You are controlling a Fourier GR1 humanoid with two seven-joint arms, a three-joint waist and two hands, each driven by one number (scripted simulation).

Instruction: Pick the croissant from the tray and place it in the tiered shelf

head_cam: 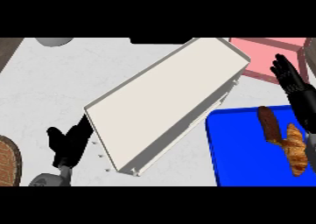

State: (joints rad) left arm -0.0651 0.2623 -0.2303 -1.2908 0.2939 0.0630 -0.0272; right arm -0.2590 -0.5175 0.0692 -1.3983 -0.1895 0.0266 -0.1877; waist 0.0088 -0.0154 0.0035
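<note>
Golden-brown and curved, the croissant (295, 150) lies on the bright blue rectangular tray (241, 148) at the lower right of the frame, touching a darker brown, elongated pastry (269, 124) that sits just above and to its left. No hand holds the croissant.

Stretching diagonally from the upper right to the lower centre is the large off-white tiered shelf (163, 103), its flat top panel facing the view. One long side of it runs close beside the tray's upper left corner as seen from above.

At the right edge, the robot's black right hand (290, 81) rises above the tray with its fingers straight and spread, empty, in front of a pink box-like object (267, 54) at the upper right. At the lower left, the black left hand (68, 142) shows beside the shelf's lower corner, fingers relaxed, holding nothing.

A brown patterned round object (4, 159) sits at the left edge, and a grey rounded thing (54, 41) at the upper left, both on the white speckled counter (50, 92).
</note>
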